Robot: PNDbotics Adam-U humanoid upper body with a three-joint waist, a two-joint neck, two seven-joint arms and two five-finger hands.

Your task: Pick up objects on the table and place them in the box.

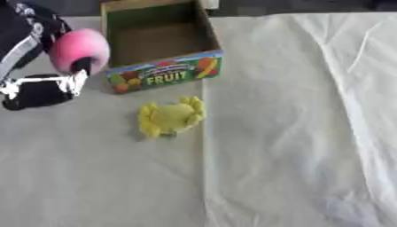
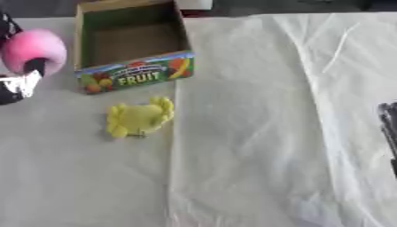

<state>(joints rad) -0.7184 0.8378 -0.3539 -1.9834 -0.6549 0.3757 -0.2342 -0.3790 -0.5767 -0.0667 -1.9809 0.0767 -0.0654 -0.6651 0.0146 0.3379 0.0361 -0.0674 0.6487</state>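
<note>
My left hand [image 1: 43, 88] is at the far left, its fingers curled round a pink rounded object [image 1: 77, 48] held above the table, just left of the box. The open cardboard box [image 1: 203, 31], with a colourful "FRUIT" label on its front wall, stands at the back, and its inside looks bare. A yellow crab-shaped toy [image 1: 170, 117] lies on the cloth in front of the box. Only dark straight fingers of my right hand [image 2: 388, 126] show, at the right edge of the right eye view.
A pale cloth [image 1: 294, 133] with creases covers the table. A fold line runs down from the box's front right corner. A small white thing [image 2: 194, 4] stands behind the box.
</note>
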